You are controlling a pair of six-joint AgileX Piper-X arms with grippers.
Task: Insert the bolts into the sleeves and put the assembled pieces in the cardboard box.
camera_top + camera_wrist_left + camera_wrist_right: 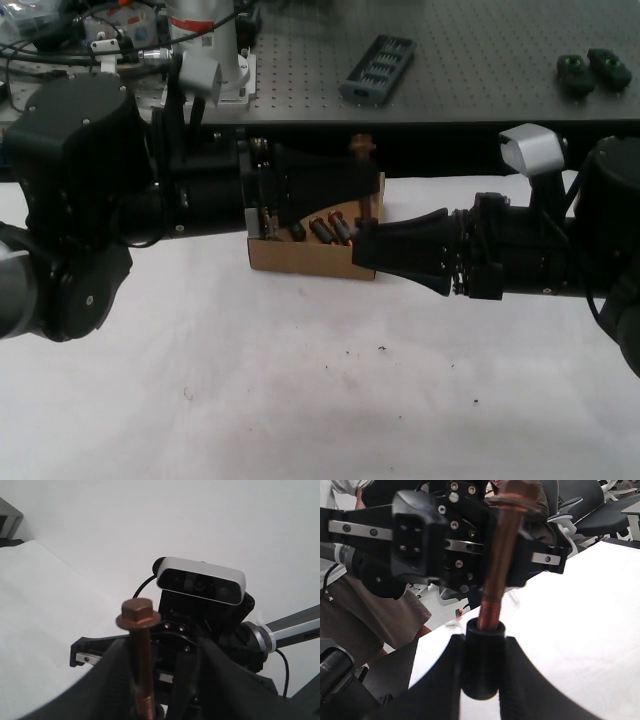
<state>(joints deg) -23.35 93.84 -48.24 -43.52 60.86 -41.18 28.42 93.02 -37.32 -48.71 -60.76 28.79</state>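
The left gripper [161,656] is closing on the bolt [141,665], its tip sitting in the sleeve [481,675] pinched between the right gripper [483,646] fingers, where any misalignment is probably risking a jam at the rim.

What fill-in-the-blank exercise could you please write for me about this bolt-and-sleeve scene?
The right tool holds a black ____.
A copper-coloured ____ stands partly inserted in its open end.
Several assembled pieces lie in the cardboard ____.
Missing words: sleeve; bolt; box.
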